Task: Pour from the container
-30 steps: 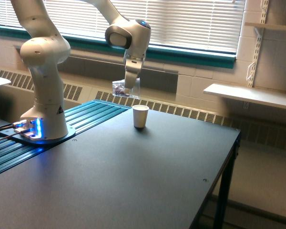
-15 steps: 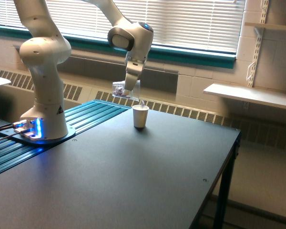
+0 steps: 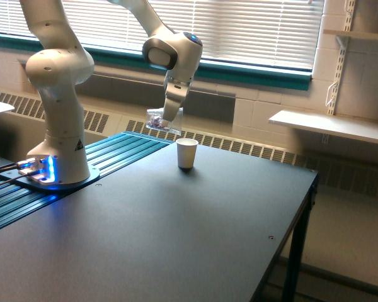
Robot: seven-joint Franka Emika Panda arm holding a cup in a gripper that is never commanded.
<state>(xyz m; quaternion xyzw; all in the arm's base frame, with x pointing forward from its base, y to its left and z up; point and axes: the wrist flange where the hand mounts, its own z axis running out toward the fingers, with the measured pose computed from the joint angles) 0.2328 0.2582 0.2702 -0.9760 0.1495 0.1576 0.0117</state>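
arm bent down from above, pincer (image 3: 168,116) pinching tilted clear container (image 3: 160,119), up-left of paper cup (image 3: 186,153), dark worktop (image 3: 176,233)

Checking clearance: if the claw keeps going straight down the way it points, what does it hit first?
Probably the black table, just to the exterior view's left of the white paper cup. The claw holds the clear container; depth is unclear, so the cup's rim could be close.

Gripper (image 3: 168,117) holds tilted container (image 3: 159,121) — above paper cup (image 3: 186,153).

container's (image 3: 159,119) purplish contents too blurred to identify.
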